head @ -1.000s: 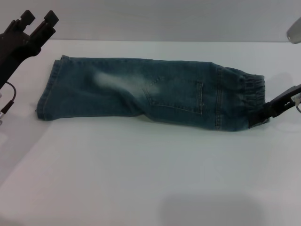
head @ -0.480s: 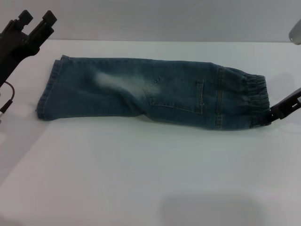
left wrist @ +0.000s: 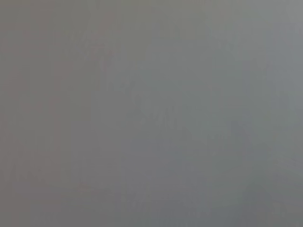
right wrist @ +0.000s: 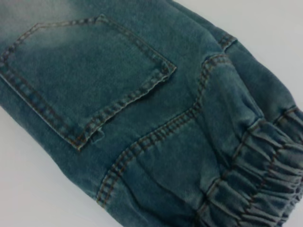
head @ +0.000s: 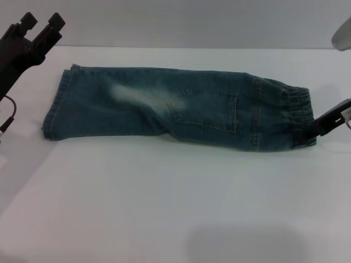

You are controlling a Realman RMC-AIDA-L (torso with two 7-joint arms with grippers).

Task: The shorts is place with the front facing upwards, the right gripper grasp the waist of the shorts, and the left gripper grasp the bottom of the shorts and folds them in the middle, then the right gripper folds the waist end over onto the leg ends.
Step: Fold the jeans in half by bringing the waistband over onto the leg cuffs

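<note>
Shorts (head: 175, 109) folded lengthwise near the surface's (head: 164, 208) far edge; right claw (head: 315, 133) at the waistband, grip unclear; left claw (head: 39, 24) wide, raised at the far-left corner.

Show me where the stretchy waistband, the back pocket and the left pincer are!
Waistband (head: 299, 118), head view: on the gathered elastic at the shorts' right end.
Back pocket (right wrist: 90, 71), right wrist view: middle of the stitched patch.
Left pincer (head: 39, 28), head view: midway between its two black tips, above the table's far left corner.

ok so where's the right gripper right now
In the head view the right gripper is at the table's right edge, against the elastic waistband of the folded denim shorts.
</note>
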